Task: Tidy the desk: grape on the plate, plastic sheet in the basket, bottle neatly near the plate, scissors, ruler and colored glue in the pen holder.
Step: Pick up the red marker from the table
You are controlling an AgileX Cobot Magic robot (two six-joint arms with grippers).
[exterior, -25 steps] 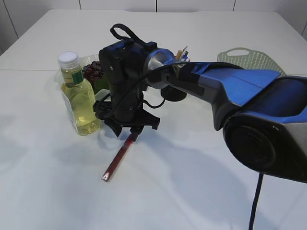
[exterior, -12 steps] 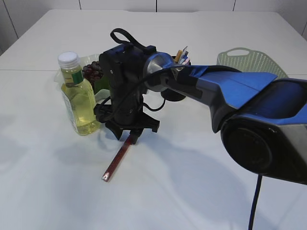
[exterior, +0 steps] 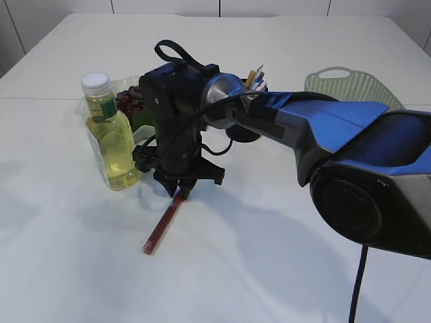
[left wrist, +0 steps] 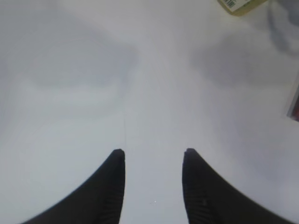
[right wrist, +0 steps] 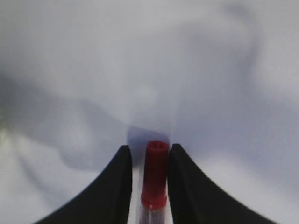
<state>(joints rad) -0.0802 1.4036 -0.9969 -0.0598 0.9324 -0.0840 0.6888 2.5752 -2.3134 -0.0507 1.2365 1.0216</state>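
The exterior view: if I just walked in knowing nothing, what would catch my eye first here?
A big blue and black robot arm fills the right side, reaching toward the middle. Its right gripper is closing around the top of a red glue tube lying slanted on the white table. Just left stands a bottle of yellow liquid with a white cap.

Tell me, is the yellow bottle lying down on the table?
No, the bottle stands upright with its white cap on top.

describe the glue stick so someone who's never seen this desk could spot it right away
Start at the yellow-liquid bottle standing on the white table's left side. Just to its right, the black right gripper points down. The colored glue is the thin dark-red tube slanting from between its jaws, the only long red thing there.
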